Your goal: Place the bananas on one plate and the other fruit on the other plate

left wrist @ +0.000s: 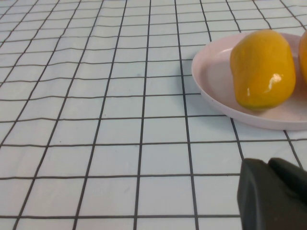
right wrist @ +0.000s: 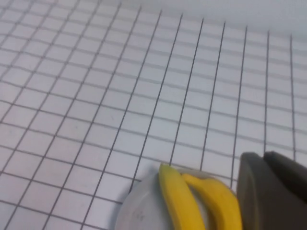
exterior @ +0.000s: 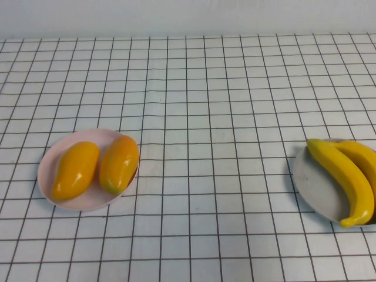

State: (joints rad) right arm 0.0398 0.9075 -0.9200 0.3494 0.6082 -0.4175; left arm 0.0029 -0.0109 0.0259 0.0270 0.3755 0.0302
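Note:
Two orange-yellow oval fruits [exterior: 75, 169] [exterior: 119, 164] lie side by side on the pale pink plate [exterior: 88, 198] at the left. Two yellow bananas [exterior: 343, 173] [exterior: 365, 155] lie on the light grey plate [exterior: 314, 185] at the right edge. Neither arm shows in the high view. In the left wrist view my left gripper [left wrist: 269, 163] is shut and empty above the cloth, short of the pink plate [left wrist: 216, 79] and one fruit [left wrist: 263, 69]. In the right wrist view my right gripper [right wrist: 263, 155] is shut and empty, high above the table.
A white cloth with a black grid [exterior: 211, 117] covers the whole table. A pale wall runs along the far edge [exterior: 188, 17]. The grey plate is cut off by the right edge of the high view.

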